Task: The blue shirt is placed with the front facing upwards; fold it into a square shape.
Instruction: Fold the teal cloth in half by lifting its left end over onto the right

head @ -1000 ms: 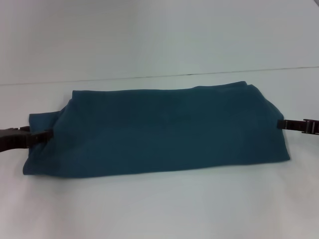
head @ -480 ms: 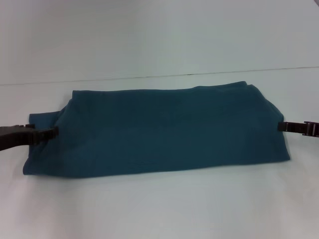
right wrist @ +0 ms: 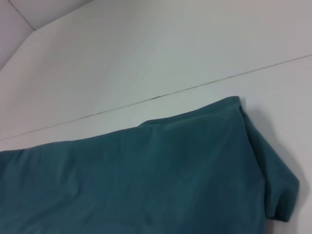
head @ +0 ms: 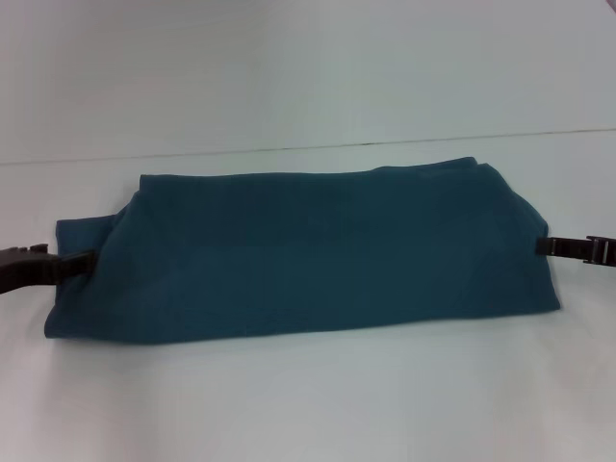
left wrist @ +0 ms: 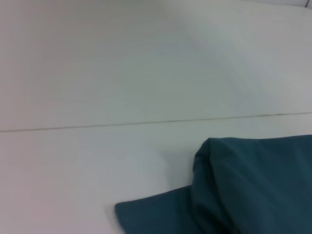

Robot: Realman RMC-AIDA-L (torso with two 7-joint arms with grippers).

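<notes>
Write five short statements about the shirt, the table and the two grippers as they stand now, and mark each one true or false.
1. The blue shirt lies folded into a long band across the white table. True.
2. Cream lettering shows on the shirt's upper face. False: only plain teal cloth shows in all three views.
3. The left gripper is at the shirt's left end and the right gripper at its right end. True.
4. The right gripper hangs high over the middle of the shirt. False: it sits low at the shirt's right edge.
5. The shirt is already a square. False: it is much wider than it is deep, so a sideways fold is still to do.
</notes>
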